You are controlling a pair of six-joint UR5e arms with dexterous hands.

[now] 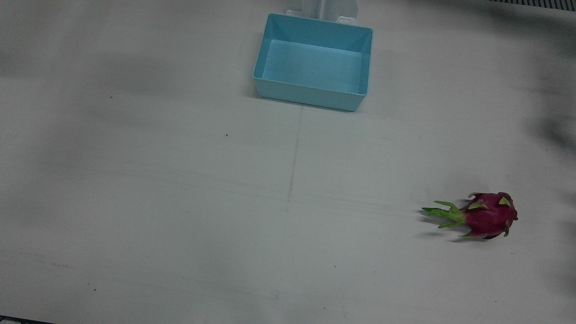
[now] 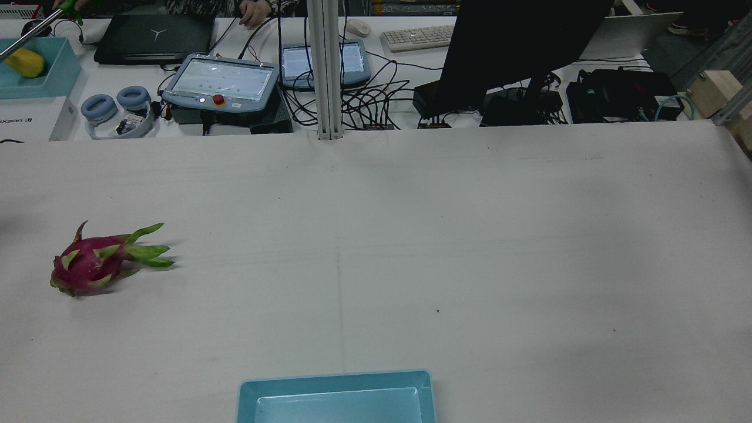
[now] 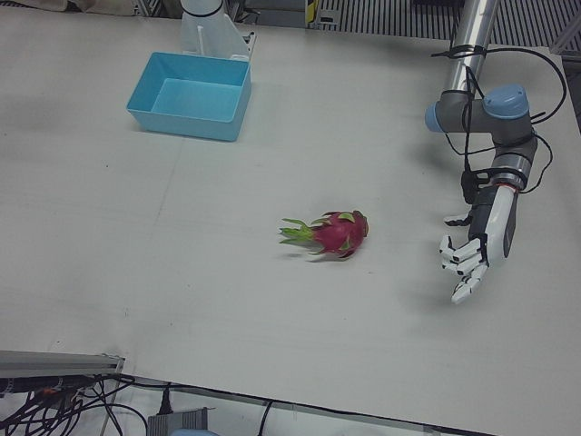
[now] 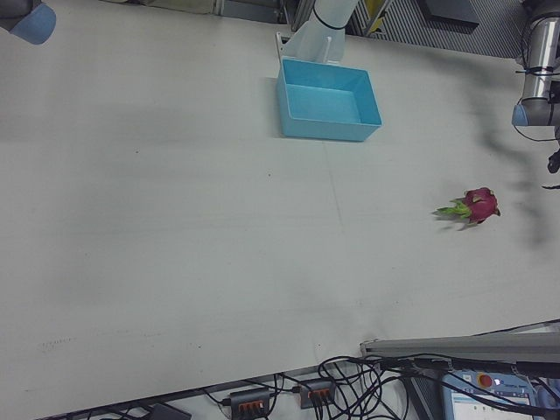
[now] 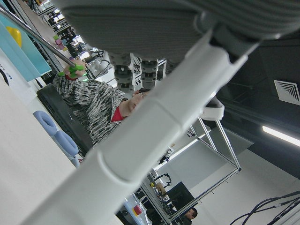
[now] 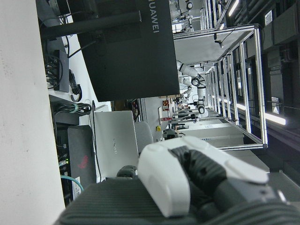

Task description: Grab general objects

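A: What lies nearest the operators' edge?

B: A magenta dragon fruit with green leafy scales lies on its side on the white tabletop, on the half before the robot's left arm, its green tip pointing toward the table's middle. Nothing touches it.

A: And the left hand?

B: The white-and-black left hand hangs from its arm near that fruit but apart from it, on the outer side of the table. Its fingers point down and are spread, holding nothing. They appear to hover above the tabletop, though contact cannot be ruled out.

A: The right hand?

B: Only its own camera shows it: a white shell over dark parts of the right hand, close to the lens. I cannot tell whether its fingers are spread or closed.

A: Any containers?

B: A light blue rectangular plastic bin stands farther back, at the middle of the robot's edge, well apart from the fruit. It is empty. In the rear view, beyond the tabletop on the operators' desk, a second light blue bin holds a yellow fruit, and a metal rod reaches over it, held by a person's hand.
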